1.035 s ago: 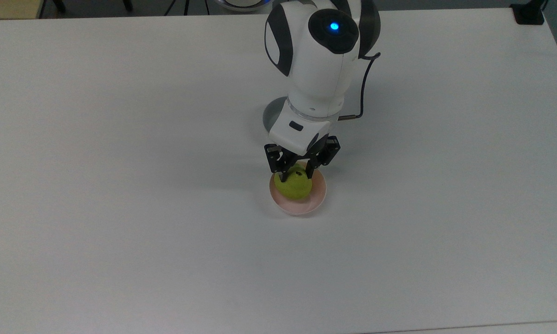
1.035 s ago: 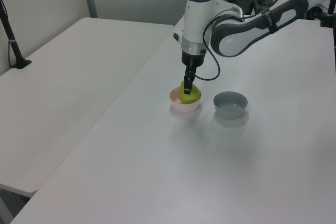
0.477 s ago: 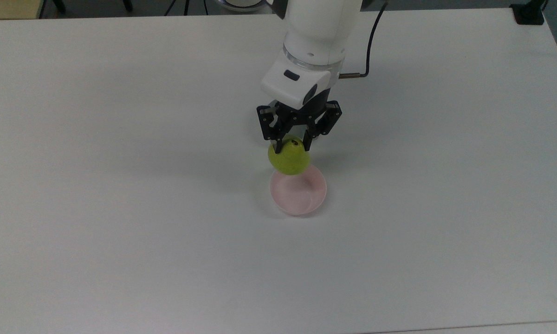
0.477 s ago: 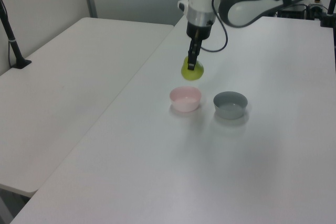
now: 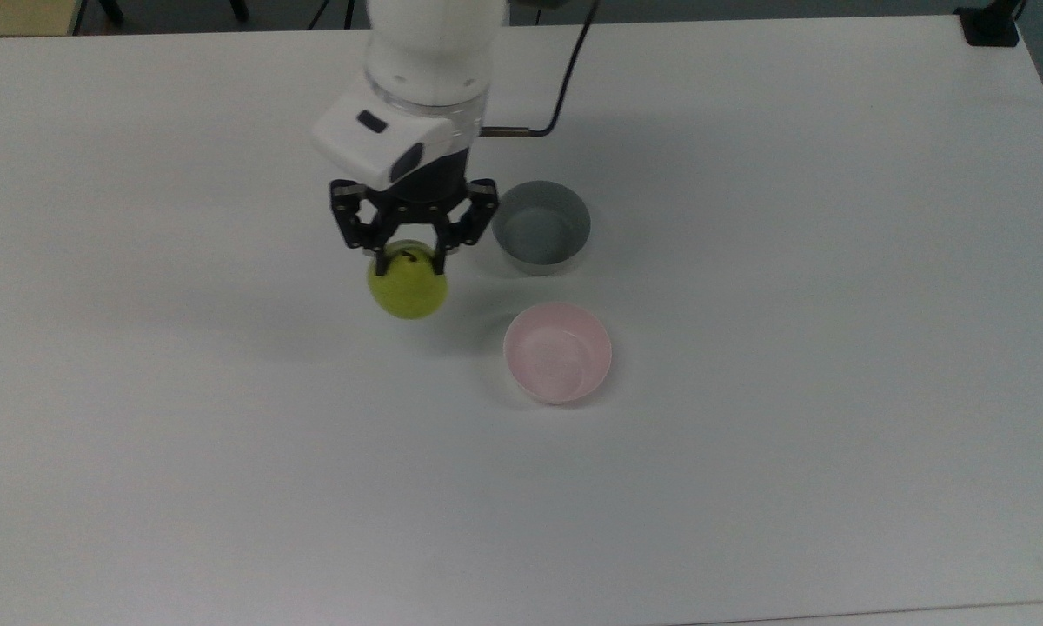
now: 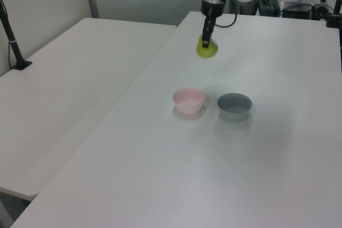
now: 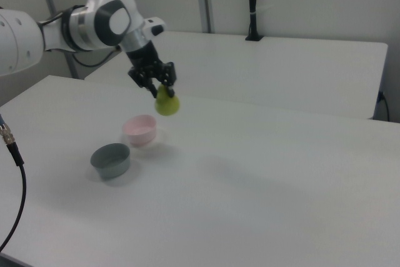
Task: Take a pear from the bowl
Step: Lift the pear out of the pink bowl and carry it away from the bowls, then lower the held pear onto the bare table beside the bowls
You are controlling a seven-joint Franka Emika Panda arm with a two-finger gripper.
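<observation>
The yellow-green pear (image 5: 408,287) (image 6: 207,48) (image 7: 166,104) hangs in the air, held at its top by my gripper (image 5: 411,258) (image 6: 205,41) (image 7: 159,89), which is shut on it. The pale pink bowl (image 5: 558,352) (image 6: 188,100) (image 7: 140,130) stands empty on the white table (image 5: 226,435). In the top view the pear is up and to the left of the pink bowl, well apart from it. In the left view the pear hangs high above the table, behind the two bowls.
A grey bowl (image 5: 541,227) (image 6: 234,106) (image 7: 110,160) stands empty beside the pink one, just right of my gripper in the top view. A second white table (image 6: 69,68) adjoins on the left view's left, with a black post (image 6: 12,38) on it.
The gripper lifted the pear out of the pink bowl, raised it, then carried it to the top view's left. The grey bowl, earlier mostly hidden under the arm in that view, is uncovered.
</observation>
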